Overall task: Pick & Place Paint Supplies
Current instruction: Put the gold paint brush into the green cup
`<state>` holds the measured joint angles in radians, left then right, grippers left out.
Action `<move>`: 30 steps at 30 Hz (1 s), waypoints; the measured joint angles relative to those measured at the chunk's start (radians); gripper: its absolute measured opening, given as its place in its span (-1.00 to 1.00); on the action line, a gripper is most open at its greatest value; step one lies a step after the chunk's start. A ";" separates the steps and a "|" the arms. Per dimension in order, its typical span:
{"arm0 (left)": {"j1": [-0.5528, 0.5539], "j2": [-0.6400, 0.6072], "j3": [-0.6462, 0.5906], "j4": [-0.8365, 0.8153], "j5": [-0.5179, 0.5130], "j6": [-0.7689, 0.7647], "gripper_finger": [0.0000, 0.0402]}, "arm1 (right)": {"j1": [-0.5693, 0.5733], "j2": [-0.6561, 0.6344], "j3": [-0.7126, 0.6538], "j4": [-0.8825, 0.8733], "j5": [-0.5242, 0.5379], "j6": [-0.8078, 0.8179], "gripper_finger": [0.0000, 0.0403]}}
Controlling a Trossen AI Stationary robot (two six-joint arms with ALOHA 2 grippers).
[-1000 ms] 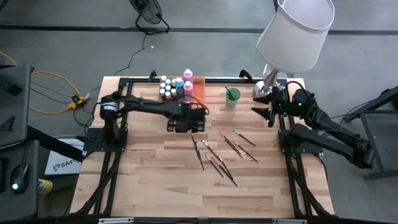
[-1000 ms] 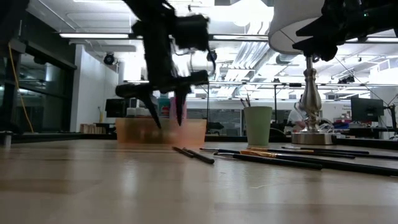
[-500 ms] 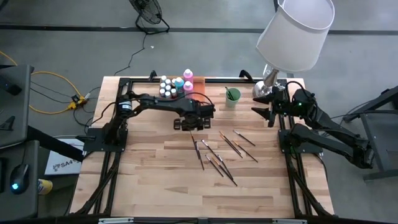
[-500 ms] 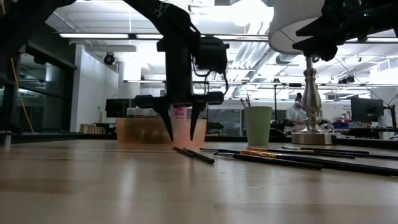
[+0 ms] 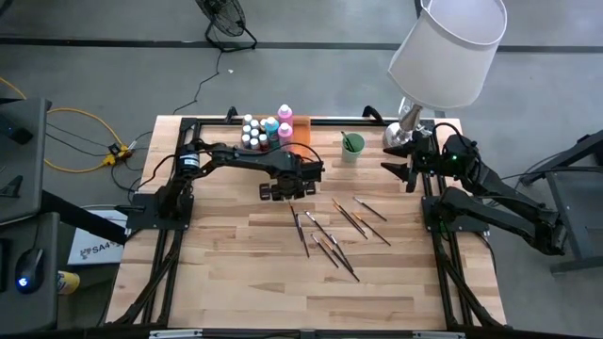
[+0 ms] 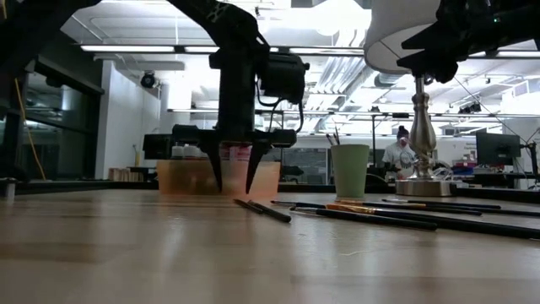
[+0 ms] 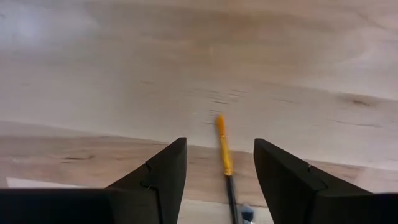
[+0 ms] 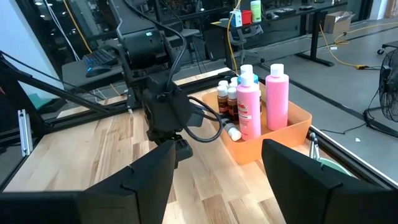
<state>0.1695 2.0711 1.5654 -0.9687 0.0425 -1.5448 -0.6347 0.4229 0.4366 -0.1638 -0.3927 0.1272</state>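
Several thin dark paintbrushes [image 5: 325, 235] lie loose on the wooden table, right of its middle. My left gripper [image 5: 283, 193] points straight down, open, just above the wood. Its fingers stand on either side of the orange-tipped end of the leftmost brush [image 7: 222, 149] without touching it. In the low view the left gripper [image 6: 234, 191] hangs just left of that brush [image 6: 263, 210]. White-capped paint bottles [image 5: 264, 130] stand in the orange tray [image 5: 301, 127] at the far edge. My right gripper [image 5: 410, 171] waits open at the far right.
A pale green cup [image 5: 351, 146] holding a brush stands right of the tray. A lamp with a big white shade [image 5: 443, 52] rises at the far right, beside my right arm. Black frame rails run along the table's sides. Bare wood lies on the near left.
My left gripper has sunk toward the table and come over the far end of the leftmost brush, with a slight roll of the wrist. The brushes and bottles have stayed where they were.
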 joint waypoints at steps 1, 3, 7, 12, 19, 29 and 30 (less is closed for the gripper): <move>0.000 0.000 -0.009 0.002 0.000 -0.007 -0.11 | 0.000 0.000 0.000 0.000 0.000 0.000 0.17; 0.000 0.000 -0.029 0.008 0.000 -0.025 -0.11 | 0.000 0.000 0.000 0.000 0.000 0.000 0.17; 0.000 -0.004 -0.060 0.054 0.004 -0.035 -0.11 | 0.000 0.000 0.000 0.000 0.000 0.000 0.17; 0.001 0.006 -0.061 0.066 0.001 -0.036 -0.11 | 0.000 0.000 0.000 0.000 0.000 0.000 0.17; 0.007 0.022 -0.061 0.090 -0.005 -0.035 -0.34 | 0.000 0.000 0.000 -0.001 0.000 0.000 0.17; 0.002 0.039 -0.061 0.112 0.028 -0.032 -0.73 | 0.000 0.000 0.000 -0.001 0.000 0.000 0.17; 0.000 0.039 -0.061 0.113 0.022 -0.032 -0.75 | 0.000 0.000 0.000 -0.001 0.000 0.000 0.17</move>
<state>0.1699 2.1101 1.5043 -0.8558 0.0643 -1.5764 -0.6347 0.4228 0.4366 -0.1646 -0.3927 0.1273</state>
